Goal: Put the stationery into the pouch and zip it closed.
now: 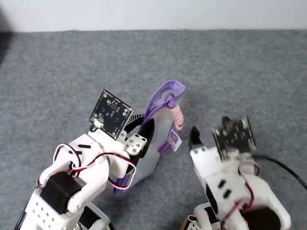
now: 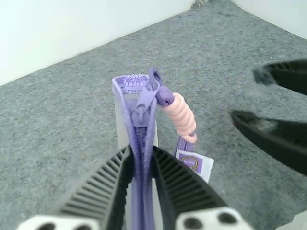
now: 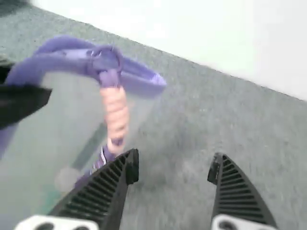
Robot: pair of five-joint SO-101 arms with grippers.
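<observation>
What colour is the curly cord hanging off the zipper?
The curly cord is light pink; the left wrist view shows it best.

Grey felt-like table cover [image 1: 57, 72] w/ plain white wall [image 1: 153, 14] behind its far edge.

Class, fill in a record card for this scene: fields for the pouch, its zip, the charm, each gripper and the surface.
Pouch: clear with purple trim, held up by the left gripper
Zip: slider at the end away from the arms, teeth still open beyond it
Charm: pink coil hanging from the slider
Left gripper: shut on the pouch's zip edge
Right gripper: open, beside the pouch, holding nothing
Surface: grey carpet
</observation>
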